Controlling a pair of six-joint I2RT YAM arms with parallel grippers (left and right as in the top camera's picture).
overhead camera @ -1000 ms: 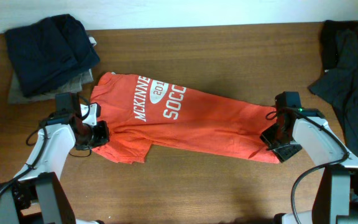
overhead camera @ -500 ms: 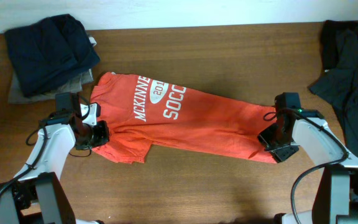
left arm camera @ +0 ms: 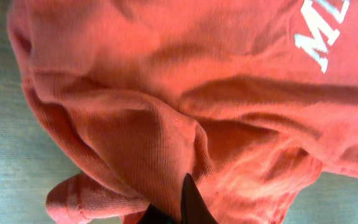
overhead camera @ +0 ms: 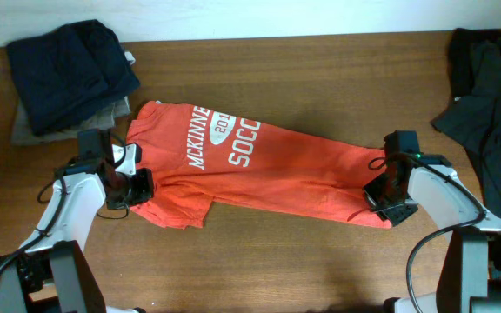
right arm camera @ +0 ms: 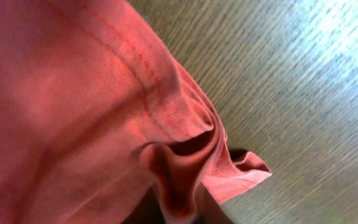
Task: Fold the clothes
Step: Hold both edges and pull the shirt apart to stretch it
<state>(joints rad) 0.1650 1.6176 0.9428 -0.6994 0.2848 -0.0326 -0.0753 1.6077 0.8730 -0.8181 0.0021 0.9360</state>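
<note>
The jaws of the left gripper (left arm camera: 180, 214) are together and clamped on a gathered fold of the T-shirt (overhead camera: 259, 174), at the sleeve-and-shoulder end; the cloth bunches into ridges that run down to the dark fingertip. The right gripper (overhead camera: 381, 193) sits at the opposite, hem end; in its wrist view the fingers are almost out of frame, and although the hem puckers down towards them as if pinched, I cannot tell whether those jaws have met on it.

The T-shirt lies across the middle of the table (overhead camera: 320, 69), stretched lengthwise between the two arms, chest up, with the white lettering (overhead camera: 224, 139) nearer the left arm; it is already narrowed along its length and creased, not flat.

It is thin, ribbed cotton; my judgement is that it is light, limp and not slippery, so it will sag and drag wherever it is not held, and a small pinch will carry it without harm. The best holds are the stitched edges, hem and sleeve seam, where the doubled cloth gives the fingers something firm; a pinch in the open middle would only raise a peak.

A folded dark pile (overhead camera: 68, 74) rests at the far left corner, almost against the T-shirt; a loose dark garment (overhead camera: 494, 96) lies at the far right, apart from it.
</note>
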